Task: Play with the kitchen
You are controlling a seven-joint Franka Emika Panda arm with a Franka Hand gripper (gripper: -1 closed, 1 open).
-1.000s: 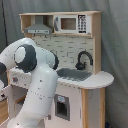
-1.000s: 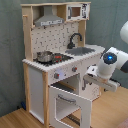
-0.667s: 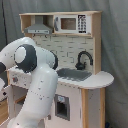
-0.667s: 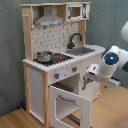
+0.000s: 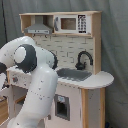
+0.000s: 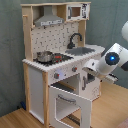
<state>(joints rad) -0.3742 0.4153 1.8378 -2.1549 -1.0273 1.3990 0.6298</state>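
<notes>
The kitchen (image 6: 50,70) is a tall white and light-wood toy unit with a hood (image 6: 49,21), a small microwave (image 6: 76,11), a black faucet (image 6: 75,39) and a grey sink (image 6: 82,50). Its oven door (image 6: 70,104) hangs open toward the front. A metal pot (image 6: 44,56) sits on the stovetop. In the second exterior view my gripper (image 6: 89,77) hovers by the kitchen's front right corner, just above the open door. In the first exterior view the kitchen (image 5: 90,85) stands behind my white arm (image 5: 35,75), which hides the gripper and the stovetop.
A dark curtain (image 5: 112,40) hangs behind the kitchen. Wooden floor (image 6: 15,120) lies in front of it. The rounded counter end (image 5: 100,79) sticks out on the first exterior view's right. My arm's bulky joint (image 6: 112,59) sits left of the sink.
My arm has drawn slightly up. The oven door stays open.
</notes>
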